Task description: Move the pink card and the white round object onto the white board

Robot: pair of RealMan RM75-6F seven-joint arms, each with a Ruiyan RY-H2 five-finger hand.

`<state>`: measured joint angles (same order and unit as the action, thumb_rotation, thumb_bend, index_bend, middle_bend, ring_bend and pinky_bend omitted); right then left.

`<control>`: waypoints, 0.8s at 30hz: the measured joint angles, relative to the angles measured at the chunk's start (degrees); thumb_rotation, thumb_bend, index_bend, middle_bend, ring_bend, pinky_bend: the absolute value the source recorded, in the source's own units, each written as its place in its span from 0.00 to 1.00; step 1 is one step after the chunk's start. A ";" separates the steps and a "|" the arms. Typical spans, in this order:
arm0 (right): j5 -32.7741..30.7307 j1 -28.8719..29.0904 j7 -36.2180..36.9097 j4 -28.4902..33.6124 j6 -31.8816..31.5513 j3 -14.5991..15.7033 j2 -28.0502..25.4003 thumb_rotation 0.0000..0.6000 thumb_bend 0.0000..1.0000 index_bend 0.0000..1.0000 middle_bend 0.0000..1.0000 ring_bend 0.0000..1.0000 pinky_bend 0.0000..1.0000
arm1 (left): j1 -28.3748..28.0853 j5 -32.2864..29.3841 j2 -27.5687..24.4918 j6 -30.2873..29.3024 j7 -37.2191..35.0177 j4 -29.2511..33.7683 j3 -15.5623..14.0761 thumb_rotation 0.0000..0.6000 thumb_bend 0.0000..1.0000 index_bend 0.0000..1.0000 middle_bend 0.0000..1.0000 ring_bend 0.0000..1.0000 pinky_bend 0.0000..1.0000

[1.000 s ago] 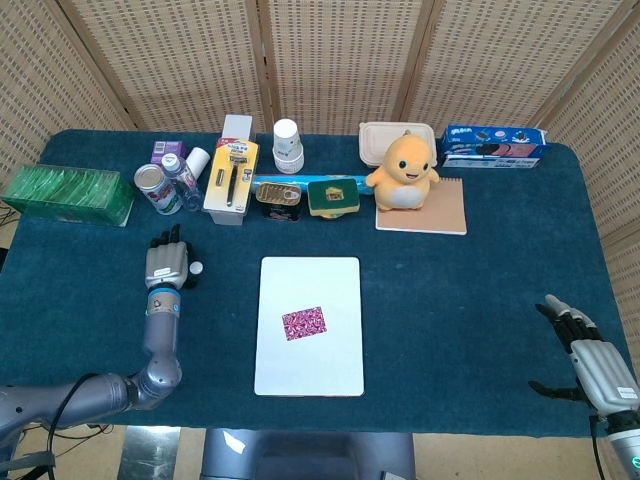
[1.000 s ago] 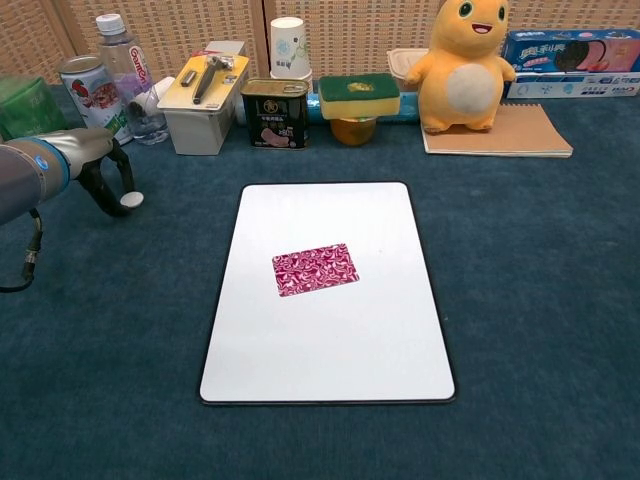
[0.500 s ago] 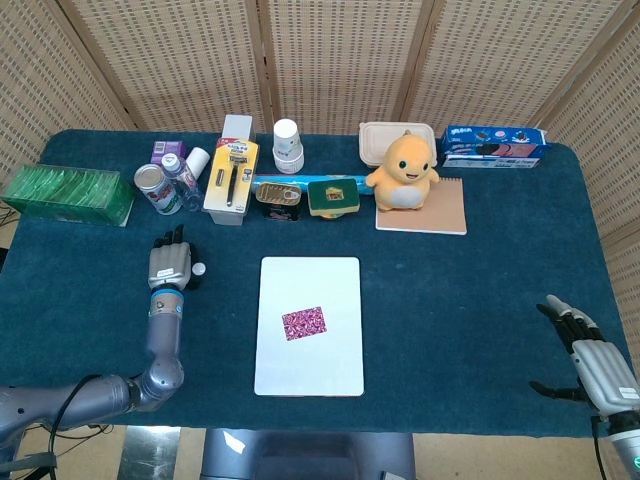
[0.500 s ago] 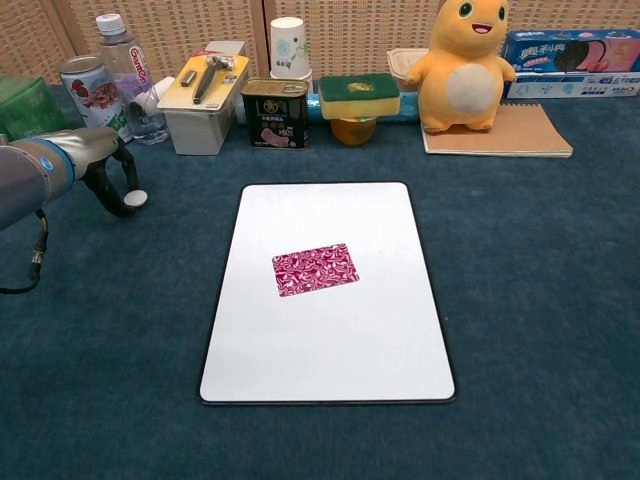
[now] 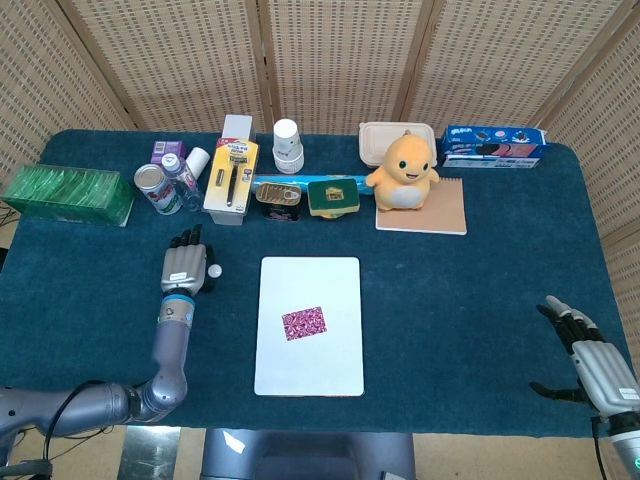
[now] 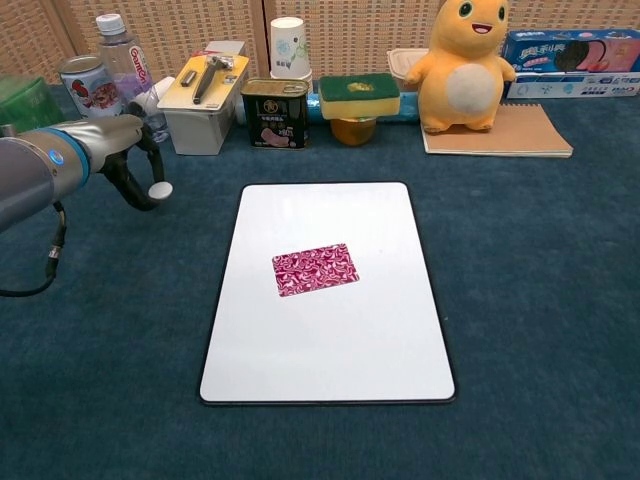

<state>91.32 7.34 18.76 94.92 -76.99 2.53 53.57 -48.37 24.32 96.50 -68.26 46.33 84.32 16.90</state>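
The white board [image 5: 309, 370] [image 6: 340, 350] lies at the table's middle front. The pink card [image 5: 304, 323] [image 6: 315, 269] lies flat on it, a little left of centre. My left hand [image 5: 187, 271] [image 6: 120, 160] hovers just left of the board's far left corner and pinches the small white round object [image 5: 213, 270] [image 6: 158, 189] between its fingertips. My right hand [image 5: 598, 368] hovers at the table's front right edge, fingers spread, holding nothing; the chest view does not show it.
Along the back stand a green box [image 5: 68, 195], a can [image 5: 153, 188], a bottle [image 6: 127, 76], a razor pack [image 5: 231, 178], a paper cup [image 5: 288, 145], a tin [image 6: 275, 113], a sponge [image 6: 358, 97], a yellow plush toy [image 5: 404, 172] on a notebook [image 5: 422, 212] and a blue cookie box [image 5: 492, 146].
My left hand has carried the white round object to the right, toward the board's left edge. The card, board and right hand have not moved.
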 measured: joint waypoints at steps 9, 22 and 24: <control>0.15 0.02 0.01 -0.11 0.04 0.09 0.03 1.00 0.00 0.01 0.00 0.00 0.00 | -2.87 2.22 2.83 -1.46 2.84 5.87 -0.22 1.00 0.29 0.46 0.00 0.00 0.09; -0.13 0.04 1.26 -0.60 -0.08 -0.08 -0.21 1.00 0.00 0.01 0.00 0.00 0.00 | -7.75 3.11 11.15 -1.88 7.24 8.21 -1.42 1.00 0.29 0.46 0.00 0.00 0.09; -0.11 0.09 1.37 -0.67 0.01 -0.07 -0.24 1.00 0.00 0.01 0.00 0.00 0.00 | -8.15 3.19 11.74 -2.47 7.77 8.78 -1.49 1.00 0.29 0.46 0.00 0.00 0.09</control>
<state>91.21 7.43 20.13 94.25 -76.98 2.46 53.33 -56.53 27.51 108.24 -70.73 54.10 93.10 15.42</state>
